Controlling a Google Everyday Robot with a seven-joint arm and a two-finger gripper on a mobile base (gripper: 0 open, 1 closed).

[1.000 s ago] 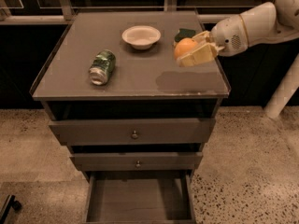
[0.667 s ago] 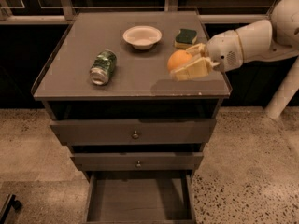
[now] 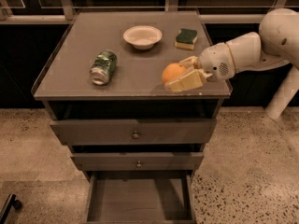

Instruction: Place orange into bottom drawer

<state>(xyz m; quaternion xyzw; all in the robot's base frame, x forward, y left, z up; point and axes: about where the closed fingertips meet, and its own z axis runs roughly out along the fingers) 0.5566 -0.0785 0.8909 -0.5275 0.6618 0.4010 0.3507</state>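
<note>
The orange (image 3: 173, 72) is a small round bright fruit held above the front right part of the cabinet top (image 3: 70, 78). My gripper (image 3: 180, 74) reaches in from the right on a white arm and is shut on the orange, one finger behind it and one in front. The bottom drawer (image 3: 140, 199) is pulled open at the foot of the cabinet, a shallow grey tray with a bare floor, well below the orange and somewhat to its left.
On the cabinet top lie a green can (image 3: 103, 66) on its side, a white bowl (image 3: 142, 36) and a green-and-yellow sponge (image 3: 186, 38). The two upper drawers (image 3: 135, 132) with round knobs are closed. Speckled floor surrounds the cabinet.
My gripper has carried the orange leftward and toward the cabinet's front edge. The can, bowl and sponge have not moved.
</note>
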